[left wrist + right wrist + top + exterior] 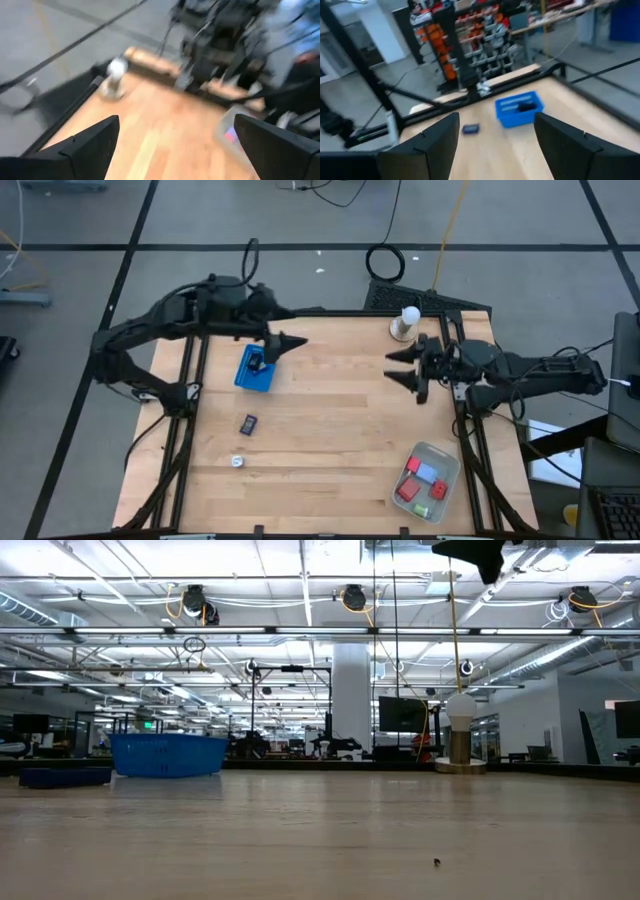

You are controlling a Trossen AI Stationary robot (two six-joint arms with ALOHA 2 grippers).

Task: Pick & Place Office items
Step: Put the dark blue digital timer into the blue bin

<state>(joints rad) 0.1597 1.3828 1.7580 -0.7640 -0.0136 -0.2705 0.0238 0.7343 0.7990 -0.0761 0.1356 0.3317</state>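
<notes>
Both grippers hang in the air, open and holding nothing. My left gripper (pixel 293 345) (pixel 176 120) is over the far left of the table, just beyond a blue tray (pixel 255 370) (pixel 518 108) that holds a black item (pixel 255 362) (pixel 527 106). It points toward the table's right. My right gripper (pixel 390 366) (pixel 496 116) is at the far right and points toward the left. A small dark item (pixel 248 423) (pixel 470 129) and a silvery-white item (pixel 238 461) lie flat on the wood at the near left. Red, blue and green items lie in a translucent tray (pixel 447 462).
A white knob-topped stand (pixel 405 323) (pixel 460 735) (pixel 114 77) stands at the far right, just beyond my right gripper. The translucent tray sits at the near right corner. Bare wood lies across the table's middle (pixel 340 420). Black frame rails (pixel 185 430) run along both sides.
</notes>
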